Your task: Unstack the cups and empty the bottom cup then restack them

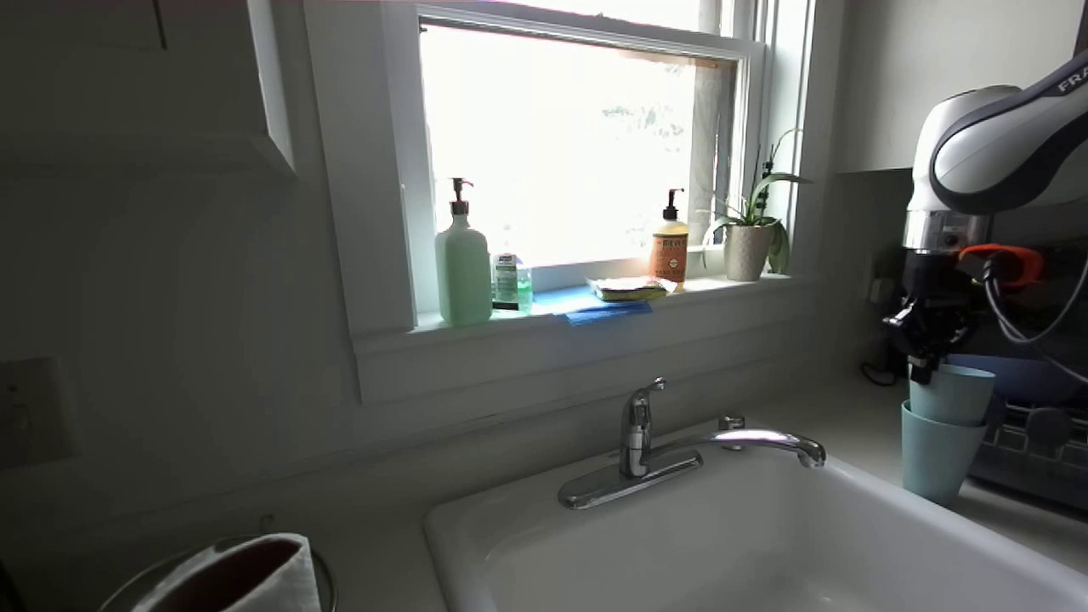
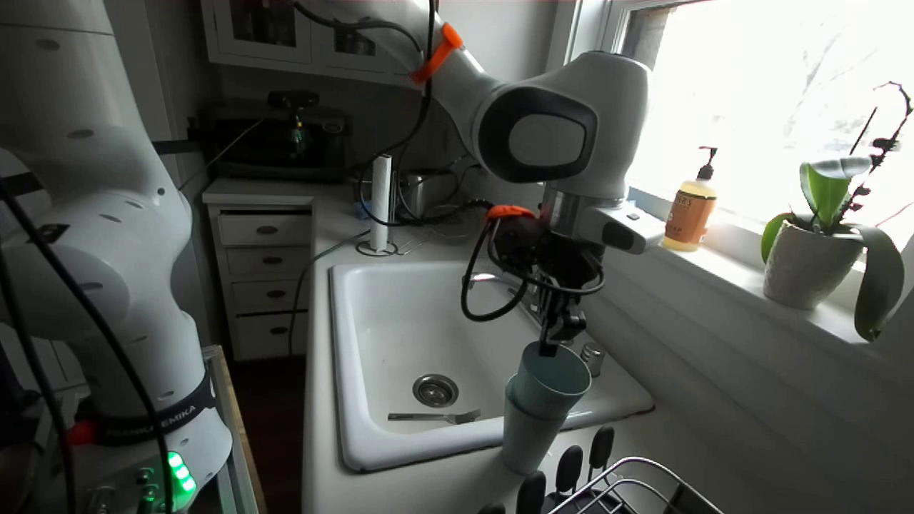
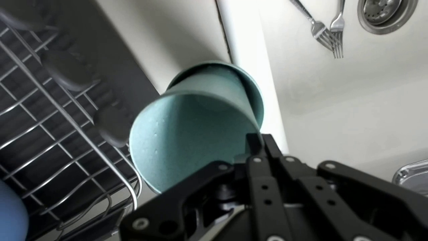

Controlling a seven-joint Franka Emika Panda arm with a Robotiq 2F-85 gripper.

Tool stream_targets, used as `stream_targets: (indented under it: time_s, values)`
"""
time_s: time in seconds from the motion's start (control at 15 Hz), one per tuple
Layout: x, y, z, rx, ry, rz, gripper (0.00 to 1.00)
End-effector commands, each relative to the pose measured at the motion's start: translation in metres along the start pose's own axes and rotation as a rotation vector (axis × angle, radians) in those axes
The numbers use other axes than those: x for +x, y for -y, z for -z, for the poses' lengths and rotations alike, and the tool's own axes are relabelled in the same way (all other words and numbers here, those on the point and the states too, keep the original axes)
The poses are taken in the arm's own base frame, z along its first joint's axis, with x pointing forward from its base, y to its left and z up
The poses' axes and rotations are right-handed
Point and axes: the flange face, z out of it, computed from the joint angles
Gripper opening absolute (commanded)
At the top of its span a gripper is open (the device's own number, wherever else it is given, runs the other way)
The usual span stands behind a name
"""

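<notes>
Two pale blue cups stand stacked on the counter between the sink and the dish rack. The upper cup (image 1: 956, 398) (image 2: 555, 378) (image 3: 187, 140) sits partly inside the lower cup (image 1: 939, 459) (image 2: 525, 435) (image 3: 256, 103), with much of its wall showing above the lower rim. My gripper (image 1: 920, 370) (image 2: 548, 350) (image 3: 262, 142) is shut on the upper cup's rim, one finger inside and one outside, on the sink side. The upper cup's visible inside holds only a few small drops. The inside of the lower cup is mostly hidden by the upper one.
The white sink (image 1: 459, 544) (image 2: 343, 357) lies beside the cups, with forks (image 3: 322, 33) near the drain. The faucet (image 1: 637, 433) stands at its back. A wire dish rack (image 2: 628, 464) (image 3: 77, 127) is close on the cups' other side. A blue bowl (image 3: 11, 214) sits there.
</notes>
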Motion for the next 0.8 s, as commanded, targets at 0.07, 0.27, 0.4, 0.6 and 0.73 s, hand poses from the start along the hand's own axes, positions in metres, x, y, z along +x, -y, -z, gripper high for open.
stream_targets:
  time_s: [0.07, 0.27, 0.4, 0.6, 0.73]
  values:
    - [-0.004, -0.004, 0.025, -0.077, 0.023, -0.037, 0.01]
    - [-0.002, -0.005, 0.029, -0.111, 0.026, -0.049, 0.01]
    - [-0.003, -0.005, 0.035, -0.124, 0.016, -0.055, 0.01]
    - [-0.008, -0.001, 0.051, -0.139, -0.006, -0.043, 0.01]
    - [-0.012, 0.001, 0.063, -0.153, -0.019, -0.039, 0.01]
